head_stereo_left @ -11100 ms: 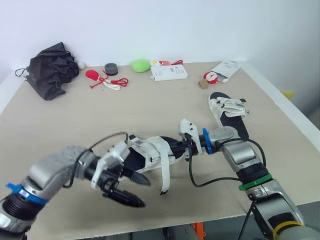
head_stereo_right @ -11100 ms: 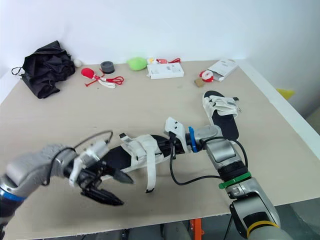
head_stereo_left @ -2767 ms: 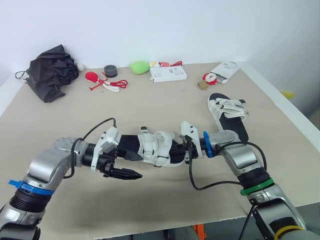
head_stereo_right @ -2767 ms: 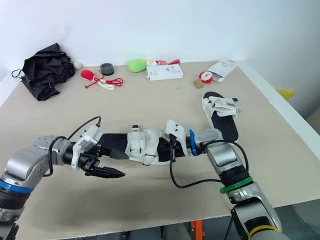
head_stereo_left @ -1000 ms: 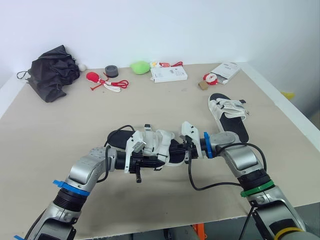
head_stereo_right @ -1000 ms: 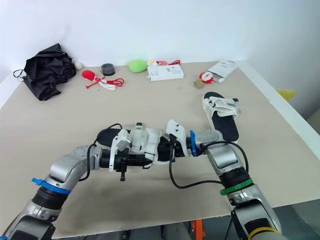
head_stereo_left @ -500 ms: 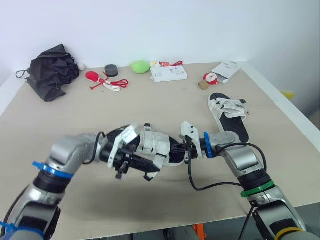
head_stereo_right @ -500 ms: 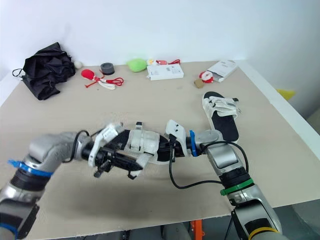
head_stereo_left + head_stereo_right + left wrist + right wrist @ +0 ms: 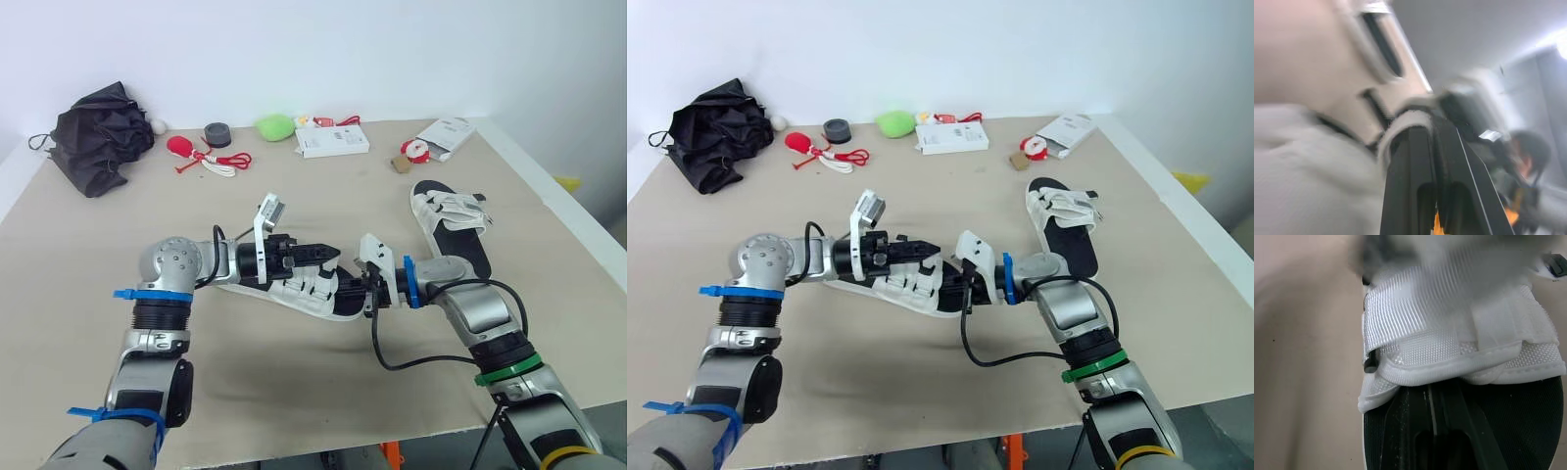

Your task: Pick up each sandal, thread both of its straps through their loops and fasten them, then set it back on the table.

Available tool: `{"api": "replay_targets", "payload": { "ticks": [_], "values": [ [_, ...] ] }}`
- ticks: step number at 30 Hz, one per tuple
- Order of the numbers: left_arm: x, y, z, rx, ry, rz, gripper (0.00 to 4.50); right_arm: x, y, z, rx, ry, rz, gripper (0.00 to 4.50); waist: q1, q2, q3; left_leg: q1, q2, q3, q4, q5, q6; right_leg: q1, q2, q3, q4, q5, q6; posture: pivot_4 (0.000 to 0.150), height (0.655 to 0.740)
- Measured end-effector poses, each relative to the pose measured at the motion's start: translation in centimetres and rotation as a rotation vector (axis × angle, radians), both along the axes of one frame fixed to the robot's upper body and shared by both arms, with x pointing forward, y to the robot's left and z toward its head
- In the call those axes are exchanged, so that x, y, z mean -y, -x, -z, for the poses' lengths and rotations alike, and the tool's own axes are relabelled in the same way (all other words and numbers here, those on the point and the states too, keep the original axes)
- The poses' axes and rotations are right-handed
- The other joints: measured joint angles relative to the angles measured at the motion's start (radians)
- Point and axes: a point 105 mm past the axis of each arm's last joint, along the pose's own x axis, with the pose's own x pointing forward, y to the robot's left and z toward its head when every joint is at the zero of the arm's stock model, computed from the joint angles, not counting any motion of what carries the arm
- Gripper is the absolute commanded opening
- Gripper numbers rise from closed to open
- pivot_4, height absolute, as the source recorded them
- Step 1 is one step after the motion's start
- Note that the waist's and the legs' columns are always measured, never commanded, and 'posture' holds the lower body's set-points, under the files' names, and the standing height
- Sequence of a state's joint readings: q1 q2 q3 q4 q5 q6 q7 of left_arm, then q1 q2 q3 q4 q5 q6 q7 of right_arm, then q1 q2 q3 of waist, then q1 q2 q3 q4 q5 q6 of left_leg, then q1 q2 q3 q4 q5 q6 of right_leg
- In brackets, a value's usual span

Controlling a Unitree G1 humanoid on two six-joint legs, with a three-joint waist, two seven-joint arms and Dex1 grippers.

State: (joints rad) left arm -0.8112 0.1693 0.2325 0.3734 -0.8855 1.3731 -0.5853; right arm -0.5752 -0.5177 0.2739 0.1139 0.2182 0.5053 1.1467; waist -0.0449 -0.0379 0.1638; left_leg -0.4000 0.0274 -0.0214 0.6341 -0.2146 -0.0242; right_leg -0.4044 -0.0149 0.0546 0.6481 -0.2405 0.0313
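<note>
Black-soled sandal with white woven straps (image 9: 312,287) sits mid-bench between both arms, lying lengthwise left to right over the beige bench (image 9: 294,201). I can't tell if its sole touches the surface. The sole is dark with a pale rim, and two broad white webbing straps cross the footbed. In the right wrist view the straps (image 9: 1459,342) lie folded over each other in layers, with a stitched edge and a small dark fitting at one side. Right gripper (image 9: 355,296) is at the sandal's right end, its jaws nearly closed over the black footbed, tips at the edge of the straps. Left gripper (image 9: 328,255) reaches in from the left, just above the straps. Its jaws are drawn together with only a slit between them and white webbing right at the tips, but I can't tell if they pinch it. Second black sandal with white straps (image 9: 449,225) lies flat on the bench to the right, well apart. Black crumpled umbrella (image 9: 98,132) is at the far left corner.
</note>
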Motion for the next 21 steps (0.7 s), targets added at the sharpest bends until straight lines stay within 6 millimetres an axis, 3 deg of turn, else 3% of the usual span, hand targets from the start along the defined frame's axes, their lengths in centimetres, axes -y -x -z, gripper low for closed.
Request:
{"api": "replay_targets", "payload": {
  "ticks": [4, 6, 7, 8, 10, 12, 14, 16, 21],
  "values": [
    [0.1, 0.0, 0.6, -0.042, -0.031, -0.010, 0.07, 0.2, 0.0, 0.2, -0.002, 0.007, 0.012, 0.00, -0.001, 0.000, -0.001, 0.007, -0.001, 0.000, 0.000, 0.000, -0.001, 0.007, -0.001, 0.001, 0.000, 0.001, 0.001, 0.150, 0.7400],
    [0.2, 0.1, 0.8, -0.055, -0.034, -0.004, 0.82, 0.2, 0.0, 0.2, -0.002, 0.008, 0.013, 0.00, -0.001, 0.000, -0.001, 0.007, -0.001, 0.000, 0.000, 0.000, -0.001, 0.008, -0.001, 0.000, -0.001, 0.000, 0.001, 0.150, 0.7400],
    [0.2, 0.2, 0.8, -0.059, -0.033, -0.004, 0.86, 0.2, 0.0, 0.2, -0.001, 0.008, 0.012, 0.00, -0.001, 0.000, -0.002, 0.007, -0.001, 0.000, 0.000, 0.000, -0.001, 0.008, -0.001, 0.000, -0.001, 0.000, 0.001, 0.150, 0.7400],
    [0.3, 0.2, 0.8, -0.059, -0.030, -0.006, 1.51, 0.2, 0.0, 0.2, -0.001, 0.009, 0.012, 0.00, -0.001, 0.000, -0.002, 0.007, -0.001, 0.000, 0.000, 0.000, -0.001, 0.008, -0.001, 0.000, -0.001, 0.000, 0.001, 0.150, 0.7400],
    [0.4, 0.1, 0.7, -0.054, -0.020, -0.013, 1.86, 0.3, 0.0, 0.2, -0.001, 0.011, 0.014, 0.00, 0.000, 0.000, -0.002, 0.008, -0.001, 0.000, 0.000, 0.000, -0.002, 0.008, -0.001, 0.000, -0.001, 0.000, 0.001, 0.150, 0.7400],
    [0.4, -0.3, 0.7, -0.052, -0.022, -0.036, 2.91, 0.3, -0.1, 0.2, 0.000, 0.011, 0.017, 0.00, 0.001, 0.000, -0.002, 0.009, -0.002, 0.000, 0.000, 0.000, -0.002, 0.010, -0.002, 0.000, -0.001, 0.000, 0.001, 0.150, 0.7400],
    [0.5, -0.4, 0.7, -0.051, -0.025, -0.044, 3.34, 0.3, -0.1, 0.2, 0.000, 0.012, 0.019, 0.00, 0.001, 0.000, -0.002, 0.010, -0.003, 0.000, 0.000, 0.000, -0.002, 0.011, -0.003, 0.000, -0.001, 0.000, 0.002, 0.150, 0.7400],
    [0.5, -1.9, 1.5, -0.064, -0.070, -0.129, 3.34, 0.4, -0.1, 0.3, -0.001, 0.014, 0.021, 0.00, 0.001, -0.001, -0.003, 0.012, -0.004, 0.000, 0.000, 0.000, -0.002, 0.014, -0.004, 0.000, -0.002, -0.001, 0.003, 0.150, 0.7400],
    [0.7, -3.0, 1.7, -0.097, -0.088, -0.185, 3.34, 0.4, -0.3, 0.4, -0.006, 0.016, 0.030, 0.00, 0.001, 0.000, -0.005, 0.014, -0.005, -0.001, 0.000, 0.000, -0.002, 0.016, -0.004, -0.001, -0.002, 0.000, 0.004, 0.150, 0.7400]
  ]
}}
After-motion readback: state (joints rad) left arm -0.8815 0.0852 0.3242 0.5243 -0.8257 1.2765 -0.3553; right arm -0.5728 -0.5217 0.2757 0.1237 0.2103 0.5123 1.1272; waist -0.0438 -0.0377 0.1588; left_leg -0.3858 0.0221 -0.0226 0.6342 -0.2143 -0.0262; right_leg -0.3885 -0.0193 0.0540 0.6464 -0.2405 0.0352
